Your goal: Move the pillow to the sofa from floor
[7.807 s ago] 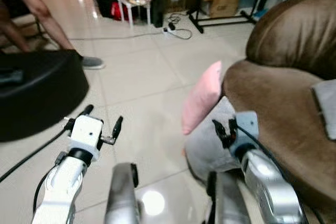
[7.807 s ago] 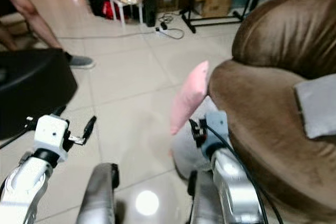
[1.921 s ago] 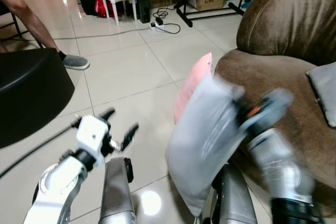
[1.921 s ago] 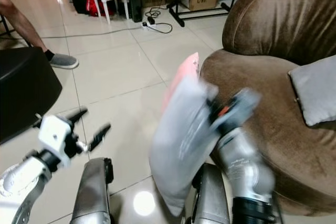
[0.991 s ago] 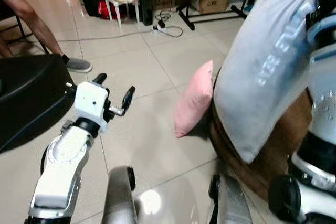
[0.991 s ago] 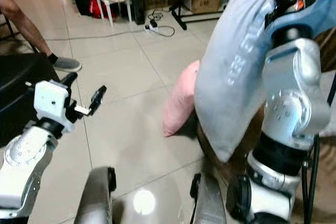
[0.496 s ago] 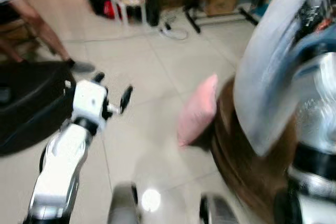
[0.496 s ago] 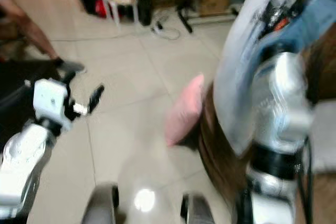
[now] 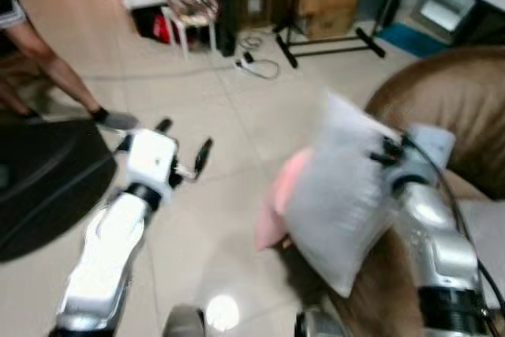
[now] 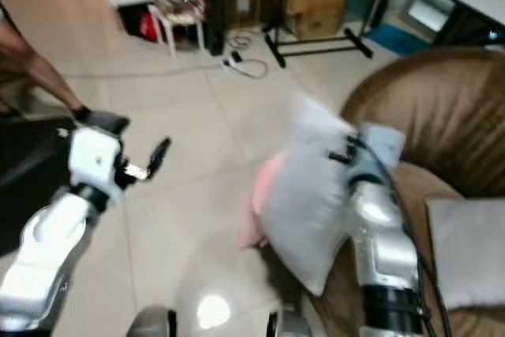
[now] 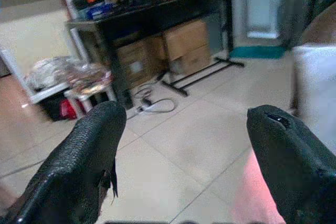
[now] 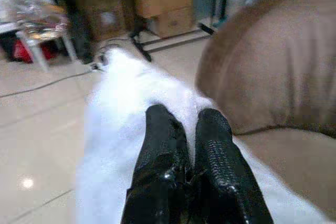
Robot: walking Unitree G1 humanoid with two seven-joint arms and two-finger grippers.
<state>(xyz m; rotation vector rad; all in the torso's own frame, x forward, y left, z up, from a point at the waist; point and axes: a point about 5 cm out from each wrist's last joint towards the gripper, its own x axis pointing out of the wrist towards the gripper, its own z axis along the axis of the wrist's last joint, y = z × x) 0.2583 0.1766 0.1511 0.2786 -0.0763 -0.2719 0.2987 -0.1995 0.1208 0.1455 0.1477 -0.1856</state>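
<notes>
The right gripper (image 12: 184, 129) is clamped on the white pillow (image 9: 339, 195), its two fingers pinching the fabric and holding it in the air at about 3 o'clock, at the front edge of the brown sofa (image 10: 430, 112). A pink pillow (image 9: 276, 203) leans on the floor (image 9: 237, 132) just behind it. At 9 o'clock the left gripper (image 9: 185, 147) hangs over the tiles, fingers spread wide with nothing between them. A person's leg (image 9: 55, 76) stands at 11 o'clock.

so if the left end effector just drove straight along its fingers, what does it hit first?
Probably nothing close. The left end effector is open and empty, pointing over bare tiled floor toward the cardboard boxes under the black table. The white pillow sits off to the side of that line. Depth is unclear.
</notes>
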